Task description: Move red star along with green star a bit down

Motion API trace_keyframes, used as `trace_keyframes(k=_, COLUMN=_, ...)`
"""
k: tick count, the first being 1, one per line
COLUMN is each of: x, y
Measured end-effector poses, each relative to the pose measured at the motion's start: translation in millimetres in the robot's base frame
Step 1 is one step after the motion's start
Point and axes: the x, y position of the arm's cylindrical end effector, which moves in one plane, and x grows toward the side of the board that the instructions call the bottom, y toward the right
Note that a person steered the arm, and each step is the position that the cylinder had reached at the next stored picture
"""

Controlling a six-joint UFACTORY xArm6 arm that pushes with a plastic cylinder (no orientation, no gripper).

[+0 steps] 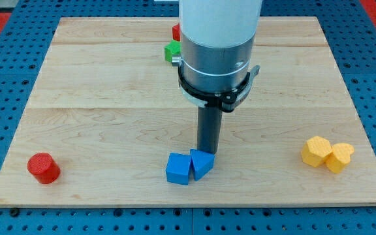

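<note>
While my arm holds still over the middle of the wooden tabletop (109, 78), my tip (207, 154) touches the upper edge of two touching blue blocks (188, 167). I carry no pincer, only this rod. The red star (176, 31) and green star (172, 51) sit together near the view's top, partly hidden behind my arm. A red cylinder (43, 168) stands bottom left; two yellow blocks (327, 154) lie at right.
</note>
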Motion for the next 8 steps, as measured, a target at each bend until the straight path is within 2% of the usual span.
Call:
trace_keyframes(k=2, x=8, y=0)
trace_keyframes(k=3, x=-2, y=-1)
trace_keyframes(k=5, x=-117, y=-4)
trace_keyframes(k=8, x=-279, y=88)
